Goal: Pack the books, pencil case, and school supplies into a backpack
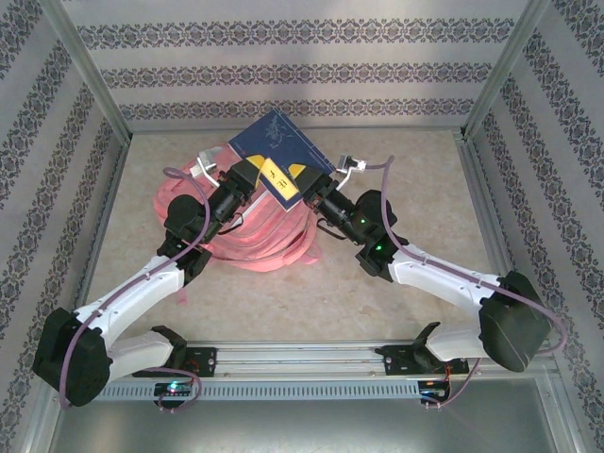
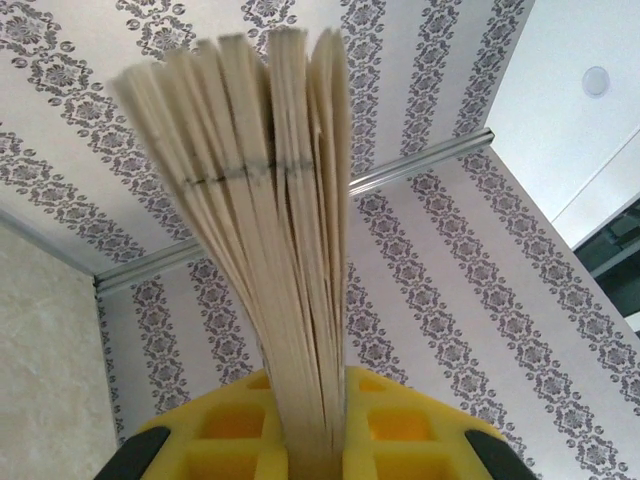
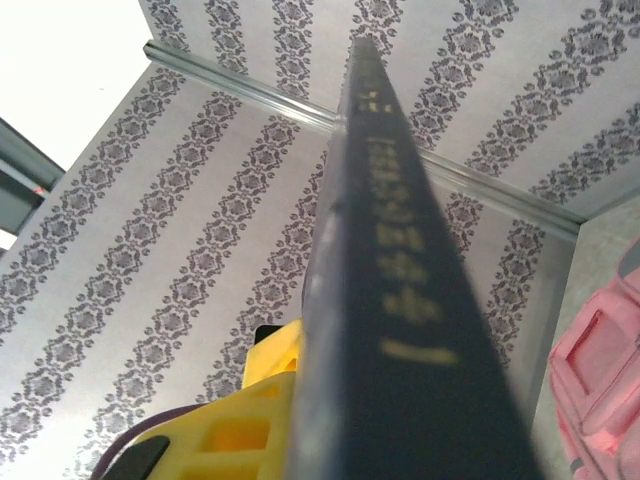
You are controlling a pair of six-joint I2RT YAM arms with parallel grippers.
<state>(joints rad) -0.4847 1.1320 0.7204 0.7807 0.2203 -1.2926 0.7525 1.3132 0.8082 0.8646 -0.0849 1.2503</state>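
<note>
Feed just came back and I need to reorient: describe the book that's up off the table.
Find the pink backpack mid-table. Over it the left end effector and right end effector pinch one tilted book. Navy cover, yellow label, against pink fabric.

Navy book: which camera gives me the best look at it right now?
Top external. It shows the navy book cover-up with its yellow label, plus the pink backpack next to it. Left wrist gives its fanned page edges between yellow fingers; right wrist gives its dark spine with yellow lettering.
</note>
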